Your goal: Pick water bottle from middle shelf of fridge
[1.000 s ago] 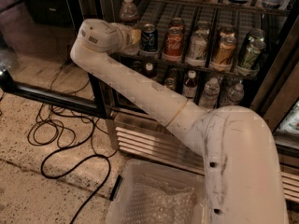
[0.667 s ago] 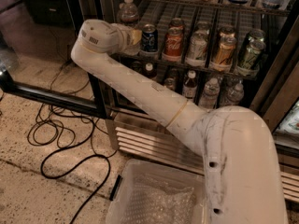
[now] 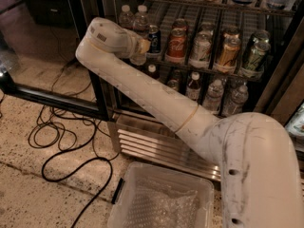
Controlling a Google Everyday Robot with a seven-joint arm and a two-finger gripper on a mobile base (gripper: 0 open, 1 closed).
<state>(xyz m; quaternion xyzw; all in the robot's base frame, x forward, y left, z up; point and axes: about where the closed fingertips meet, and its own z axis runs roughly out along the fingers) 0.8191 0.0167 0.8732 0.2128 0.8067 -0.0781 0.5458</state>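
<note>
Two water bottles (image 3: 141, 17) with white caps stand at the left end of the middle shelf (image 3: 209, 69), side by side, inside the fridge (image 3: 280, 75). My white arm reaches from the lower right into the fridge. My gripper (image 3: 142, 45) is at the front of these bottles, level with the lower body of the right one and mostly hidden behind my wrist (image 3: 107, 37). The base of a clear bottle (image 3: 137, 60) shows just below the gripper.
Soda cans (image 3: 176, 44) fill the shelf to the right of the bottles. The lower shelf holds bottles (image 3: 192, 85). The open glass door frame (image 3: 52, 101) stands at left. Black cables (image 3: 61, 137) lie on the floor. A clear plastic bin (image 3: 161, 198) sits below the louvred base (image 3: 156, 146).
</note>
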